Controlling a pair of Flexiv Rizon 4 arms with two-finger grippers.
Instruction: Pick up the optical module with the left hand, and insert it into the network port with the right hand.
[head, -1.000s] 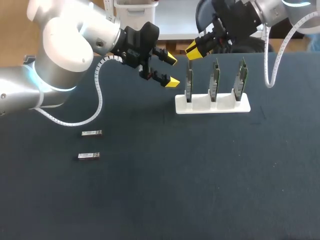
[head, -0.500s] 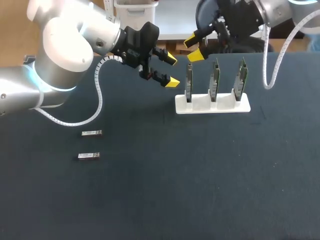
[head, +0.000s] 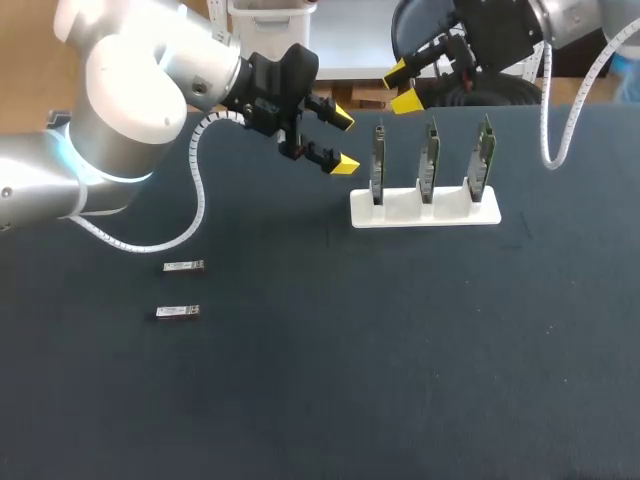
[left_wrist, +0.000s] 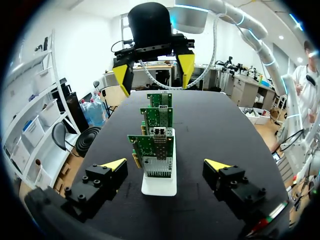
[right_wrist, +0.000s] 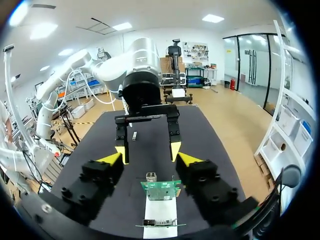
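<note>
While the modules (head: 184, 266) (head: 178, 312) lie on the table (head: 400, 350), well apart from our left gripper (head: 342, 141), it and our right gripper (head: 402, 87) hang spread and empty by the card stand (head: 425, 208).

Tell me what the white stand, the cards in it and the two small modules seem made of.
White stand: looks like matte plastic, uniformly white. Cards: green circuit board, with silvery metal port housings. Modules: probably metal-cased, a grey sheen, too small to be sure.
</note>
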